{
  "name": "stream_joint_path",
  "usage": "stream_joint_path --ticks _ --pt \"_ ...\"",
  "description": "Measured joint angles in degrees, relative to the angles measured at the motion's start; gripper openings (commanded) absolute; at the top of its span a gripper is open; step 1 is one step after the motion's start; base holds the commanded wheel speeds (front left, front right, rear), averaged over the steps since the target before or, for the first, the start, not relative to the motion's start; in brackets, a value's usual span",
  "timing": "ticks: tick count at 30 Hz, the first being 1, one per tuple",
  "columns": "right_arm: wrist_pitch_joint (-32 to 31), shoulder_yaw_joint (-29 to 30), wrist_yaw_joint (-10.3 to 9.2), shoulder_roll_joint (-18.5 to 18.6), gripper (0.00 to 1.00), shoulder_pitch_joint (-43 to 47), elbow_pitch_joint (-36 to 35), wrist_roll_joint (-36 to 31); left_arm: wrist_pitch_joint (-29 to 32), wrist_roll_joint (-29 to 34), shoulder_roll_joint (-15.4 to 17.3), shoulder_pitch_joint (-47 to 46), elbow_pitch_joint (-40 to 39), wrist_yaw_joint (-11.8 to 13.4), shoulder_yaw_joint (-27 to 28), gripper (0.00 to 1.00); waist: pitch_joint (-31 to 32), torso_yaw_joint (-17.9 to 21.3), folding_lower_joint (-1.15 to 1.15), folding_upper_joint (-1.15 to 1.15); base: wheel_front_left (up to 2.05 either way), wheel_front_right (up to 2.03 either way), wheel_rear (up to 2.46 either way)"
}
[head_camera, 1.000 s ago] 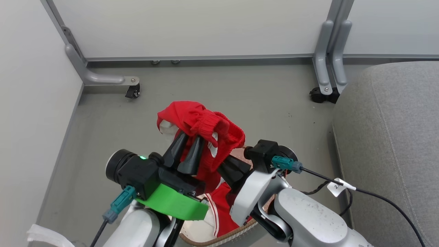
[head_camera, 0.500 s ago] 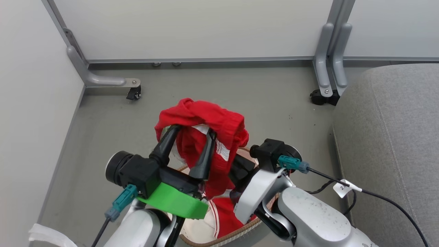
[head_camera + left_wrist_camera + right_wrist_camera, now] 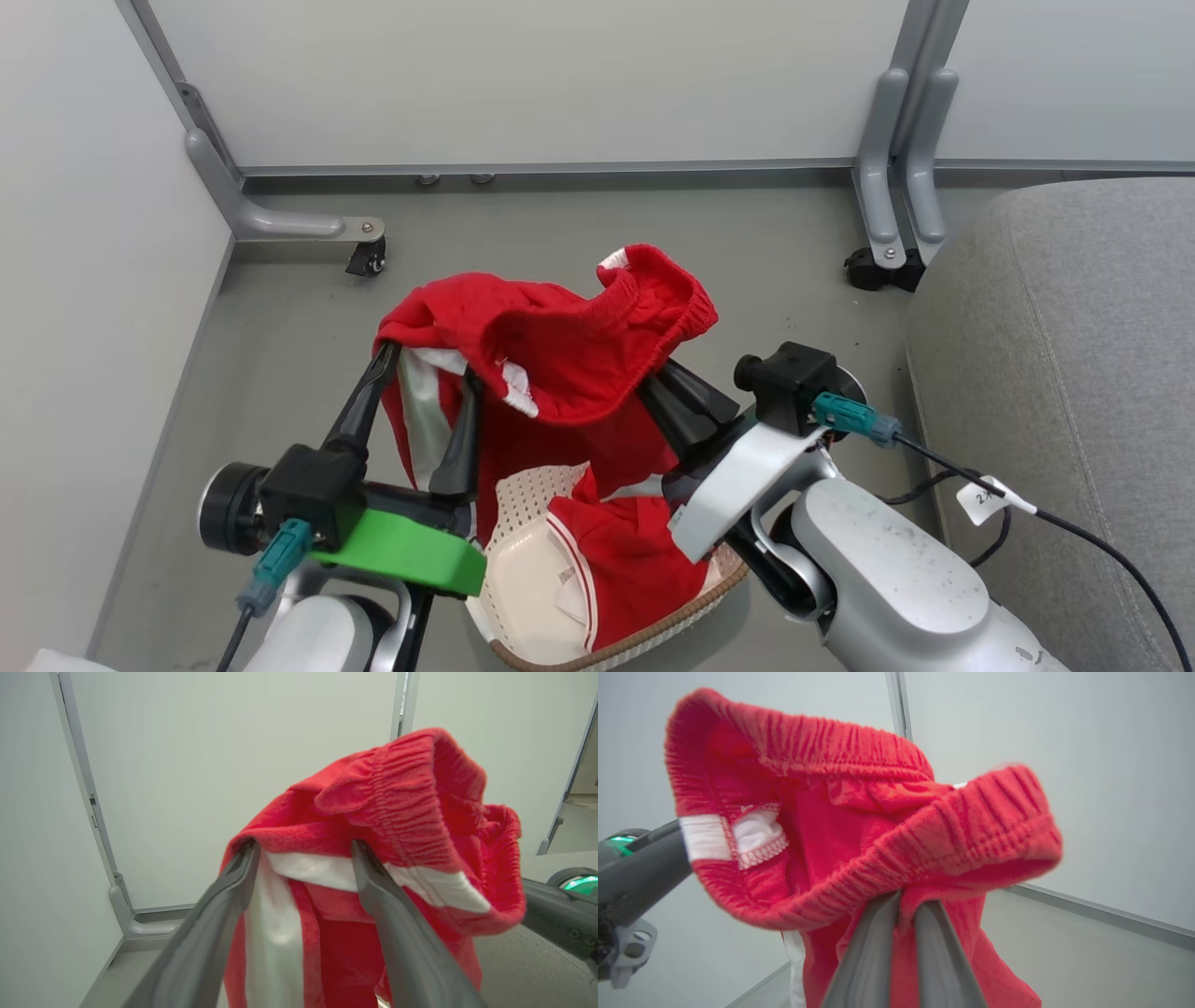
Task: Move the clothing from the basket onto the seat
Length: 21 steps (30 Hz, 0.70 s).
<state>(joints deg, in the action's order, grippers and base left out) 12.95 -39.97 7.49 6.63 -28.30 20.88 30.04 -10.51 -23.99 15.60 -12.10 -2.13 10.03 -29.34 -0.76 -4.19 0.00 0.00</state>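
A red garment of the clothing point(image 3: 560, 350), with white stripes and a ribbed waistband, hangs in the air above the basket point(image 3: 523, 579). My left gripper point(image 3: 428, 369) is open, and the fabric drapes over its two spread fingertips. My right gripper point(image 3: 667, 387) is shut on the garment's waistband. In the left wrist view the gripper point(image 3: 303, 847) is spread under the cloth point(image 3: 397, 793). In the right wrist view the gripper point(image 3: 909, 899) pinches the ribbed band point(image 3: 859, 826). A second red garment point(image 3: 625, 551) lies in the basket. The grey seat point(image 3: 1055, 373) is at the right.
White partition panels stand behind and to the left on grey feet with castors point(image 3: 366, 257) point(image 3: 873, 263). A black cable with a white tag point(image 3: 990, 495) trails from my right wrist across the seat's edge. Grey floor point(image 3: 747, 233) lies beyond the basket.
My left gripper has opened and shifted left. My right gripper moved right and up. The bunched garment is now spread between them.
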Motion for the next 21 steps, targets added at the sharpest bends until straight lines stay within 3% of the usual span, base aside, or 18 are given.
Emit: stream_joint_path --ticks 11,21 --pt "-0.22 6.44 0.0 0.33 0.0 3.37 -1.01 -1.51 -1.8 -1.9 1.75 3.9 6.3 2.15 4.09 1.0 0.04 -0.14 0.0 0.0 0.0 0.0 0.0" --pt "-1.87 11.55 0.0 0.49 0.0 7.98 -3.66 -3.35 -3.92 -3.15 2.98 6.87 12.74 2.14 7.28 1.0 0.18 0.79 0.0 0.0 0.0 0.0 0.0"
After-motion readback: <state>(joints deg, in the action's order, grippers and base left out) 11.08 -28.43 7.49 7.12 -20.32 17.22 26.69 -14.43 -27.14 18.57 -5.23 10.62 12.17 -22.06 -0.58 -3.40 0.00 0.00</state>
